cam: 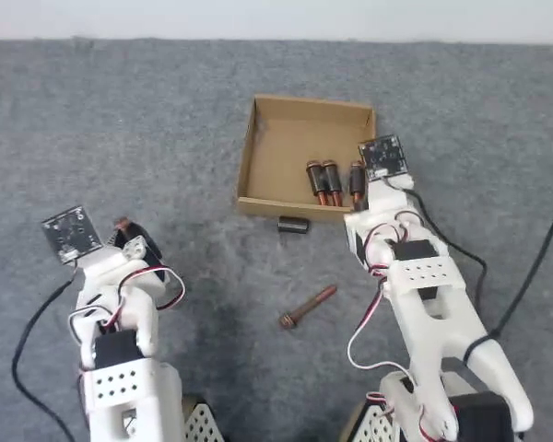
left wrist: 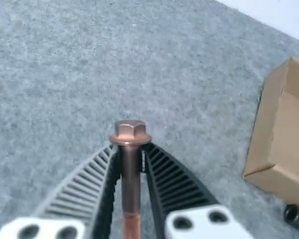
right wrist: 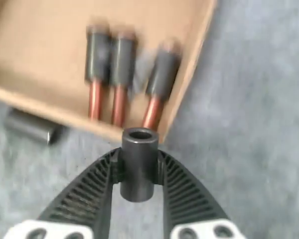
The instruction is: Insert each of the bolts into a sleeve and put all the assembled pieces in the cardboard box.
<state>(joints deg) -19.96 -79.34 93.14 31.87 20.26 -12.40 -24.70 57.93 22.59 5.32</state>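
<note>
The held bolt (left wrist: 131, 149) sits in the left gripper (left wrist: 131, 147), whose two fingers are pressed onto its shank from both sides. The hexagonal head stands out just past the fingertips, and the shank runs back between the fingers toward the wrist. This gripper is over the grey mat (cam: 166, 110), well apart from the box (left wrist: 279, 149), which lies ahead of it and to its right.

The held sleeve (right wrist: 138, 164) is pinched between the fingertips of the right gripper (right wrist: 138, 157), and one open end of it is visible. This gripper is at the near right corner of the box (cam: 258, 157), and the near wall is just ahead of the tips. Inside the box, just beyond that wall, three assembled pieces (right wrist: 120, 69) lie side by side, each a dark sleeve with a copper shank coming out toward the gripper. Two of them are touching, and the third is a little apart, nearest to the box's right wall.

A loose sleeve (cam: 294, 224) lies on the mat just outside the near wall, to the left of the right gripper. A loose bolt (cam: 308, 307) lies behind this gripper and to its left, between the two arms and nearer to the right one.
</note>
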